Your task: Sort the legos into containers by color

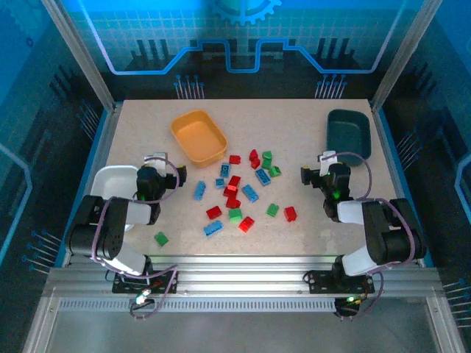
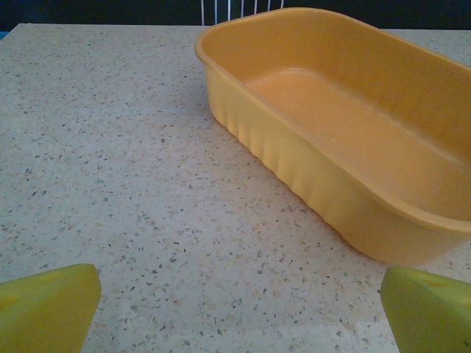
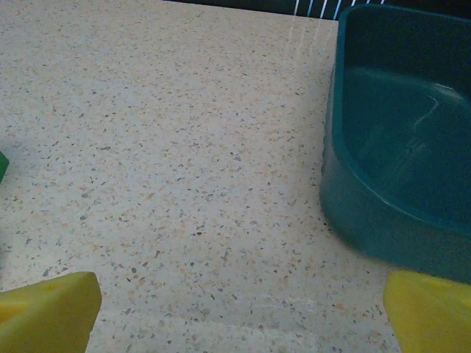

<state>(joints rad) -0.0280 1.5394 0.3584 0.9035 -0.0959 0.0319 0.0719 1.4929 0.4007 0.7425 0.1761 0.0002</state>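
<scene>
Red, green and blue legos lie scattered mid-table, among them a red brick, a blue brick and a green brick. One green brick lies alone at the near left. The orange-yellow tray is empty at the back left, and in the left wrist view the tray lies ahead to the right. The dark teal tray stands at the back right. The white tray is partly hidden by the left arm. My left gripper and right gripper are open over bare table.
The teal tray is close ahead and right of the right gripper. A sliver of a green brick shows at the left edge of the right wrist view. Metal frame posts and blue panels surround the table.
</scene>
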